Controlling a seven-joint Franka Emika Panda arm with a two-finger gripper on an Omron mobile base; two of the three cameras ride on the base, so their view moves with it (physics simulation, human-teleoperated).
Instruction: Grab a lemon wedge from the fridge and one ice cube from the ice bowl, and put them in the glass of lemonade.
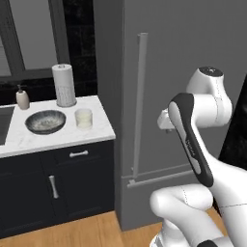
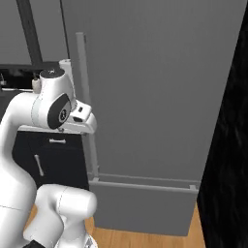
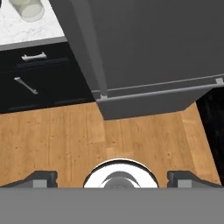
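Fridge (image 1: pixel 193 72) door closed. Gripper (image 3: pixel 112 178) released, holding nothing, facing the floor before the fridge. Glass (image 1: pixel 83 118) and bowl (image 1: pixel 45 121) left of fridge.

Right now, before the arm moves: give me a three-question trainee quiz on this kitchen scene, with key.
1. True or false: the fridge door is shut.
2. On the counter, what stands right beside the ice bowl? A) the glass of lemonade B) a kettle C) a plate
3. Fill in: the gripper jaws are ____, and hold nothing.

Key:
1. True; its long bar handle lies flat against the closed front.
2. A
3. open
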